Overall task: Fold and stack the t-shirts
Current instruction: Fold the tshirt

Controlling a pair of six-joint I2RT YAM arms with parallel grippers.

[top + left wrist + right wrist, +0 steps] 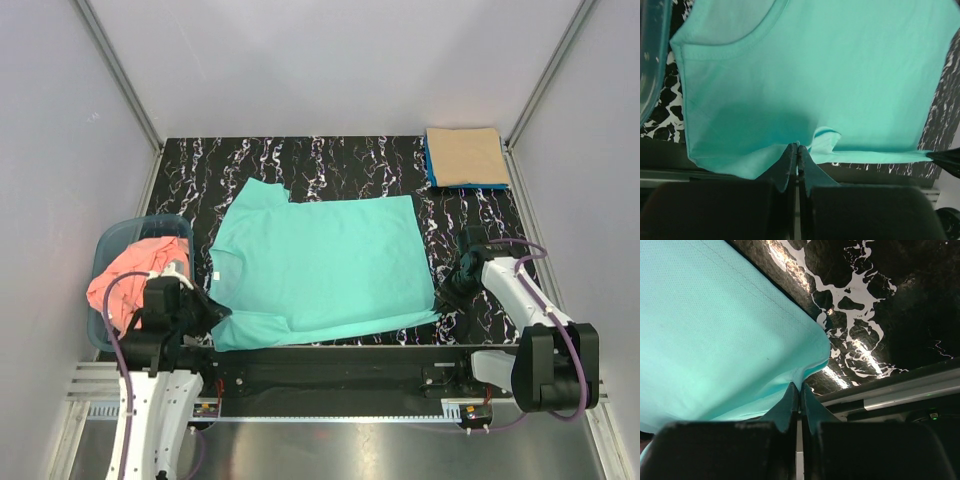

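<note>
A turquoise-green t-shirt point(320, 265) lies spread flat on the black marbled table point(330, 160), collar to the left. My left gripper point(212, 312) is shut on its near left edge; the wrist view shows cloth point(805, 85) pinched between the tips point(798, 146). My right gripper point(447, 296) is shut on the shirt's near right corner point(715, 340), cloth pinched at the tips point(799, 386). A salmon pink shirt point(130, 280) sits bunched in the basket. A folded tan-beige shirt point(466, 156) lies on a folded blue shirt point(432, 170) at the far right corner.
The blue-grey plastic basket point(108, 240) stands at the left edge of the table, close to my left arm; its rim shows in the left wrist view point(650, 65). A metal rail point(330, 375) runs along the near edge. Grey walls enclose the table.
</note>
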